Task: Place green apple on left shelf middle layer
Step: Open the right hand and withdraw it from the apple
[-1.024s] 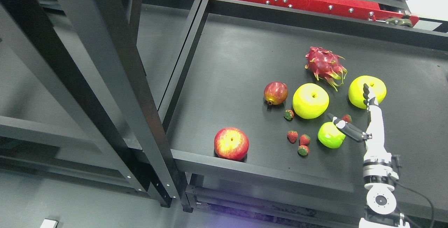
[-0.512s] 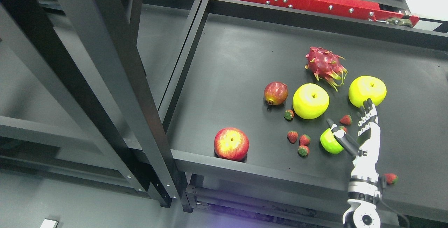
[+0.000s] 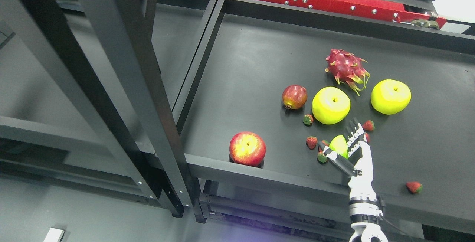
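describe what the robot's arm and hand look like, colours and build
Only the right hand shows: white back and palm shell, fingers banded black and white, a dark grey thumb tipped white. Below sits a silver ringed wrist, a white round joint housing, and a thin black cable running off right.

Black shelf tray (image 3: 245, 60), raised rim. On it: red apple (image 3: 247, 148) at front edge; pomegranate (image 3: 294, 97); two yellow apples (image 3: 331, 105) (image 3: 390, 96); dragon fruit (image 3: 347, 69) behind them; green apple (image 3: 338, 146); strawberries (image 3: 311, 142) scattered near it, one (image 3: 414, 187) apart at right front.
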Tool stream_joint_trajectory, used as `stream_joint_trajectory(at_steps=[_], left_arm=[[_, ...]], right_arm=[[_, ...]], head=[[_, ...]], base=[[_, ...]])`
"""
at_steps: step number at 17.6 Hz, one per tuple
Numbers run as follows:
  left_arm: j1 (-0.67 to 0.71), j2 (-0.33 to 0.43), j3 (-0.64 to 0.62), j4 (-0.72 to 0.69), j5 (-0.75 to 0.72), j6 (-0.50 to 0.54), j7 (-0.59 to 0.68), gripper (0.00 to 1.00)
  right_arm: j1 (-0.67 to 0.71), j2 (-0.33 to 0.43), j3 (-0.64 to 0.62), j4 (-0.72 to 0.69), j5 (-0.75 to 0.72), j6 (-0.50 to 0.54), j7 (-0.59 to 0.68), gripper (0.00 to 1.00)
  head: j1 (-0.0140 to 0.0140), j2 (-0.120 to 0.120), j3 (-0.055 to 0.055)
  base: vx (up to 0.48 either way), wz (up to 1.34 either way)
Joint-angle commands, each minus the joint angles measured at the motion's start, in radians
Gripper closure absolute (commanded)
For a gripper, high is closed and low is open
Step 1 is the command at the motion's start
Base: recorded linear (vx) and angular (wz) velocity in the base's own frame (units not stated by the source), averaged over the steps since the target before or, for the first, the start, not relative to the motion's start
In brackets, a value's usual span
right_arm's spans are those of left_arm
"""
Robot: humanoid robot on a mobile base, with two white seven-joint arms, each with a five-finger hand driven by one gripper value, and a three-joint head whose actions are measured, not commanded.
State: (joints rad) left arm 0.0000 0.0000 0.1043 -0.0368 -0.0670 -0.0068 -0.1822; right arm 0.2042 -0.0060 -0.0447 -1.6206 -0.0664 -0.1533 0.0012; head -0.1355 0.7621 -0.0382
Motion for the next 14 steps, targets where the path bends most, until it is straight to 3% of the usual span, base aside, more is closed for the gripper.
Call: stream_joint_trajectory(at_steps=[1, 14], left_arm=[[-0.021, 0.017, 0.000, 0.000, 0.001, -0.001, 0.000, 0.00], [-0.021, 0.017, 0.000, 0.000, 0.000, 0.001, 0.000, 0.00]], right_arm=[[0.012, -0.011, 0.033, -0.062, -0.022, 0.014, 0.010, 0.00], [0.012, -0.011, 0.006, -0.078, -0.030, 0.014, 0.010, 0.00]], head=[[0.0000, 0.000, 0.000], [0.0000, 0.000, 0.000]], base=[[-0.043, 0.06], [-0.063, 0.01]])
